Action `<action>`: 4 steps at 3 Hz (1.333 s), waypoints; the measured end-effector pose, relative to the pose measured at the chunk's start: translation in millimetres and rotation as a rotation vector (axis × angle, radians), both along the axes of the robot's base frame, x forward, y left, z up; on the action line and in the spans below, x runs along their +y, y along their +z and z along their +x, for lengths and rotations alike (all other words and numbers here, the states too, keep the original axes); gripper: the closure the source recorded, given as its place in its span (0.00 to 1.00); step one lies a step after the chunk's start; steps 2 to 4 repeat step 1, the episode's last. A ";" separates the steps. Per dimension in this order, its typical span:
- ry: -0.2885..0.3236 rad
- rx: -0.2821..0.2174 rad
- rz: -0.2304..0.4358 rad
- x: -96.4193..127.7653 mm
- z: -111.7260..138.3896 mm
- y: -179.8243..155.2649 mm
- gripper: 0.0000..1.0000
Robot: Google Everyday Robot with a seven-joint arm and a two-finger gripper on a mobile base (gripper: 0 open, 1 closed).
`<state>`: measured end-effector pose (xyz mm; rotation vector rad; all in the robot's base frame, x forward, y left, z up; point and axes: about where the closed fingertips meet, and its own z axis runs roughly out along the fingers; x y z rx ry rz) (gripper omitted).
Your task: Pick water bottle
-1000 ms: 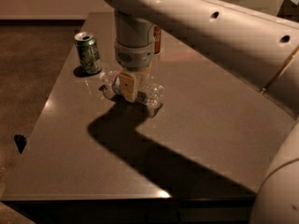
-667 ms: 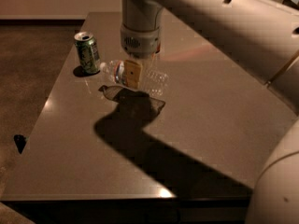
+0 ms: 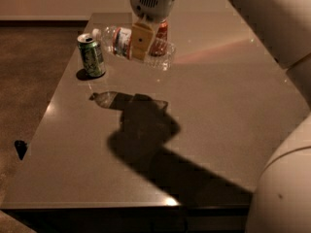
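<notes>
Since a second ago the hand (image 3: 141, 41) hauled the small clear ribbed plastic water bottle (image 3: 121, 42) off the smooth brown worktop (image 3: 218, 106), clamped sideways at top centre. Slick plastic could slip, or clip the green soda can (image 3: 91, 55).

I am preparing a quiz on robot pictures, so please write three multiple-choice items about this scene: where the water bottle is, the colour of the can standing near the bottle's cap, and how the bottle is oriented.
1. Where is the water bottle? A) on the floor B) in the gripper, above the table C) inside a drawer
2. What colour is the can standing near the bottle's white cap? A) blue B) green C) yellow
3. How is the bottle oriented? A) upright, cap up B) upside down C) about horizontal, cap toward the can
Answers: 1 B: the gripper is shut on it, and its shadow lies apart from it on the table. 2 B: its side is green. 3 C: the cap points left at the can.
</notes>
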<state>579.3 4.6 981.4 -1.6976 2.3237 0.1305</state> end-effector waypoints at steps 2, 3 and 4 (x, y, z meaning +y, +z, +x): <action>0.005 -0.039 0.029 6.3 8.1 7.2 1.00; 0.005 -0.039 0.029 6.3 8.1 7.2 1.00; 0.005 -0.039 0.029 6.3 8.1 7.2 1.00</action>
